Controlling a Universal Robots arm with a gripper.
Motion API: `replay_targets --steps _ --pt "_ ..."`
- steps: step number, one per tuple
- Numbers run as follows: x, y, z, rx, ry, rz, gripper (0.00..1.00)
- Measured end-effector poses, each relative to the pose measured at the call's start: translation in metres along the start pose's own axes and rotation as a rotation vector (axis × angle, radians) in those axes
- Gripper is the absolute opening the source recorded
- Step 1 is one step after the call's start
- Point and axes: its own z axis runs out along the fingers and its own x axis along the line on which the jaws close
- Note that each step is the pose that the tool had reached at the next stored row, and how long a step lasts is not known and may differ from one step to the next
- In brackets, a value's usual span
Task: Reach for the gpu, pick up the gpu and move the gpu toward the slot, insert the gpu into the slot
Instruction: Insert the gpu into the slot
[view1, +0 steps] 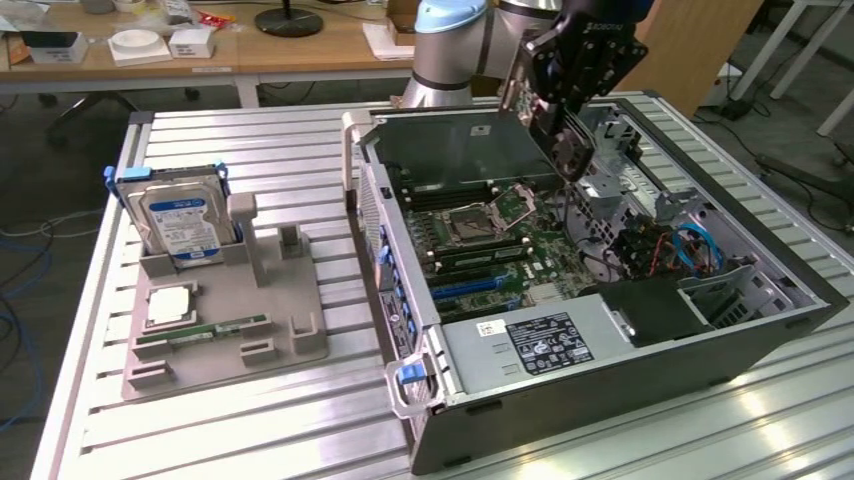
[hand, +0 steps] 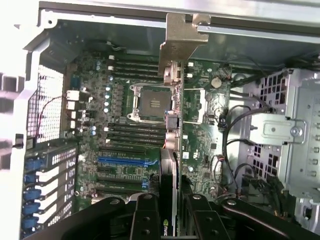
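Jaws clamped on the gpu (view1: 570, 148), black fingers (hand: 145, 220) pressing either face of the card. In the wrist view the gpu (hand: 170, 150) is seen edge-on, silver bracket (hand: 177, 45) at the far end. It hangs in the air over the open case (view1: 601, 372), tilted, above the far part of the board near the socket (view1: 483, 214). It is not in the slot (view1: 474, 284), which lies lower on the board, nearer the case's front, well apart from the card. In the wrist view the blue slot (hand: 127, 161) runs off to 1 side of the card's edge, with nothing in it.

Around it:
- Black memory slots (hand: 132, 132) sit between socket (hand: 152, 102) and slot.
- A grey panel (view1: 454, 150) stands just beside the card on the exterior view's left.
- Loose black cables (hand: 235, 130) and a metal drive cage (hand: 295, 130) are on the other side.
- Blue cable (view1: 694, 245) and a labelled power supply (view1: 534, 345) are near the case's front.
- Arm (view1: 447, 45) rises behind the case.

On the exterior view's left a grey fixture (view1: 267, 345) holds 1 upright hard drive (view1: 184, 225), 1 processor (view1: 171, 305) and 1 memory stick (view1: 220, 328).

Case and fixture sit on a ribbed aluminium bench (view1: 267, 430). Behind it is a wooden desk (view1: 267, 55) with white boxes (view1: 140, 45) and a black round base (view1: 290, 20). Dark floor, with blue cable (view1: 20, 300) at the exterior view's left edge.
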Motion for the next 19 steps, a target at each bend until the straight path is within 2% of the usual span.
replay_targets --steps 8,18,19 --pt "0.0 -0.0001 0.002 0.0006 0.0061 -0.136 0.26" --pt "-0.0001 -0.0002 0.0036 0.0009 0.0128 -0.273 0.26" --pt "-0.0001 -0.0002 0.0041 0.0011 0.0141 -0.301 0.26"
